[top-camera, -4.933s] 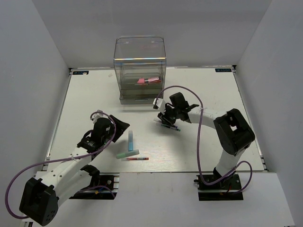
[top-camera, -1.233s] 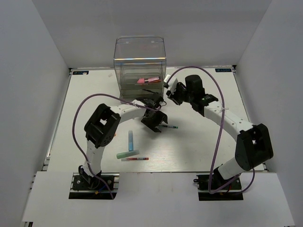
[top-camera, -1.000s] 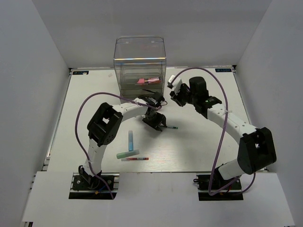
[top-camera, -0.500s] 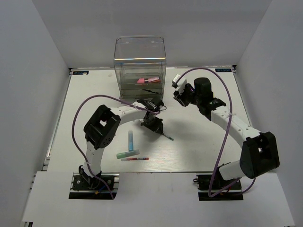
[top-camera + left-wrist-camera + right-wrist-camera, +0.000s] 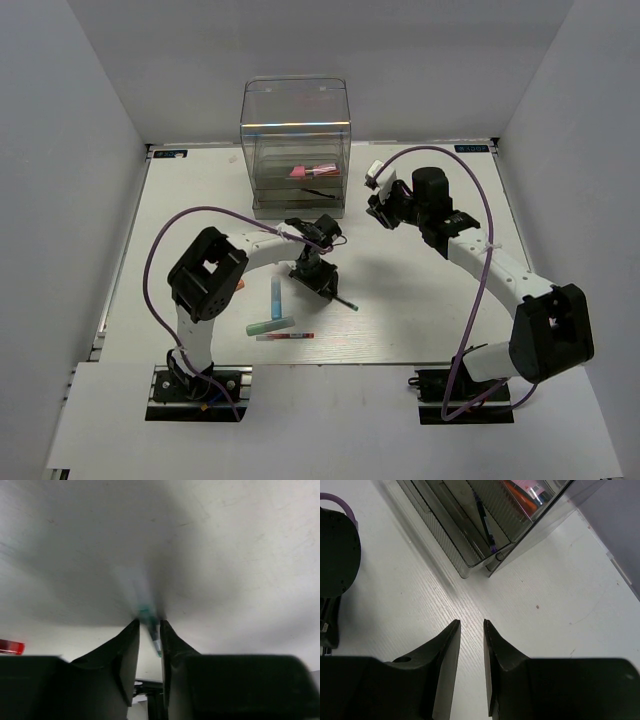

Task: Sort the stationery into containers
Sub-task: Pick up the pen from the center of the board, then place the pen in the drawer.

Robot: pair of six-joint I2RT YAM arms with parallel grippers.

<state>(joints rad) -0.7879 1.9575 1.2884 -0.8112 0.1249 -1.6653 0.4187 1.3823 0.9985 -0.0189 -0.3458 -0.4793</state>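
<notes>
We've got the left end effector [image 5: 149,630] low over the tabletop [image 5: 430,310], jaws a narrow slot apart with the thin dark pen [image 5: 344,299] in the gap, though we can't tell if it's truly pinched. That's the worry: the pen sticks out far to one side, so a loose hold could let it swivel or drop on the way to the clear box [image 5: 295,140]. The right end effector [image 5: 471,630], slightly parted and empty, hangs near the box's corner and could crowd that approach.

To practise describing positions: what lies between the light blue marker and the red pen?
The teal-green marker lies between light blue marker and red pen, in the top view.
</notes>
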